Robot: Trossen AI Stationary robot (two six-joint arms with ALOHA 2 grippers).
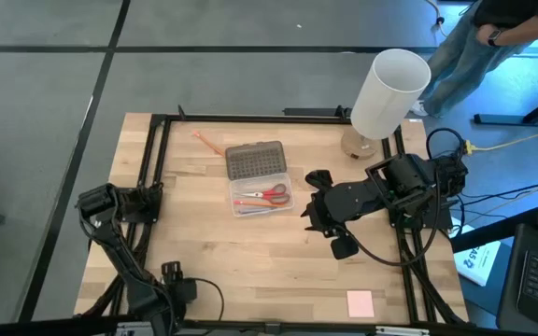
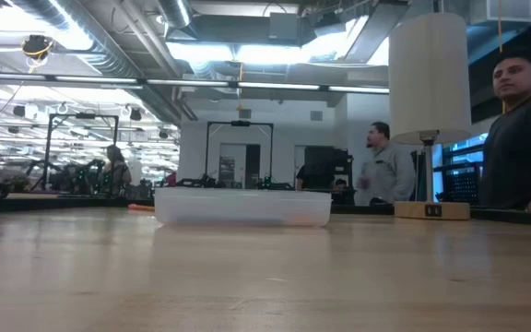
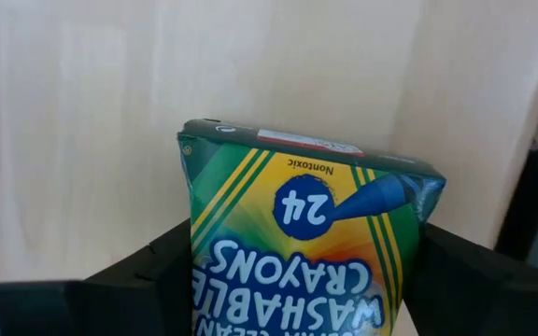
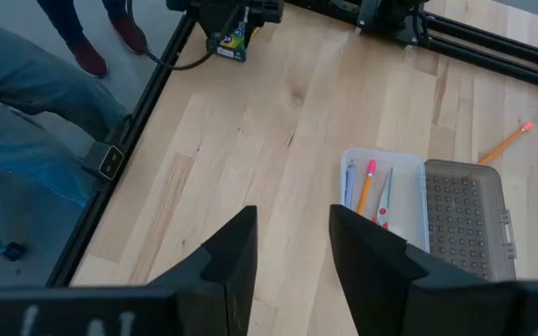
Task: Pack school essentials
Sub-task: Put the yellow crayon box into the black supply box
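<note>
High view: the case [image 1: 261, 192] sits mid-counter, scissors [image 1: 267, 195] inside; the right gripper [image 1: 330, 217] hovers beside it, part open and empty. Left wrist view: the left gripper [image 3: 292, 280] is closed on the crayon box [image 3: 302, 233], far from the case. A loose grip could let the box tip or slip.

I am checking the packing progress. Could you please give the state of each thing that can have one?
Clear case: open, lid folded back.
Scissors: closed, in the case.
Crayon box: between the left gripper's fingers.
Orange pencil: loose on the table.
Pink pad: unpacked.
Right gripper: open, empty.
</note>
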